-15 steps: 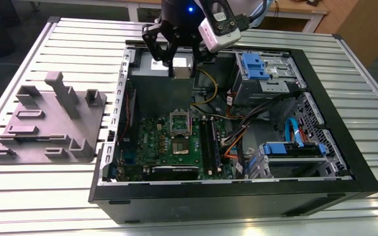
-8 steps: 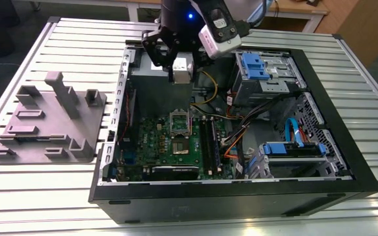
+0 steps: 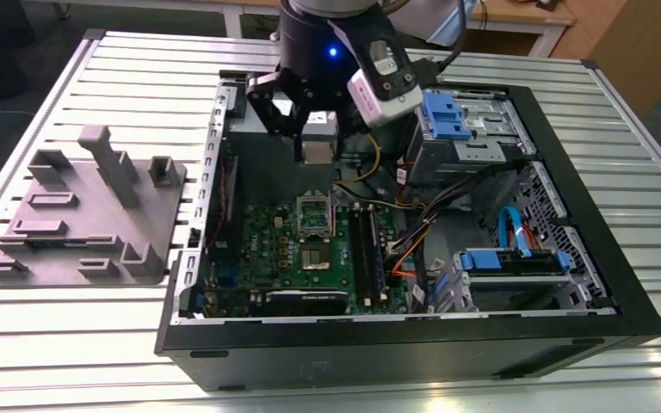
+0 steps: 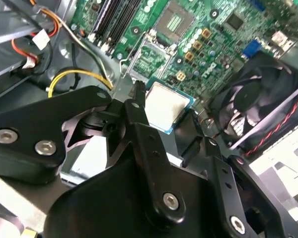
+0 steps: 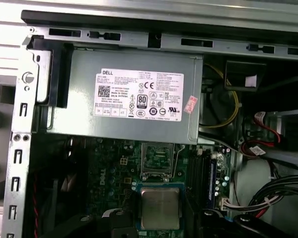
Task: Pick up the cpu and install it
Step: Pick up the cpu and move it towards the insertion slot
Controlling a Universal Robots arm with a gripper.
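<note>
The tool clasps the cpu above the green motherboard.

Slatted metal table, grey tray at exterior view's left, open computer case beside it

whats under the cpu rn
The cpu, held in the end effector, hangs over the green motherboard; the open socket frame shows just beyond its edge in the first wrist view. The board patch directly beneath the chip is covered.
</note>
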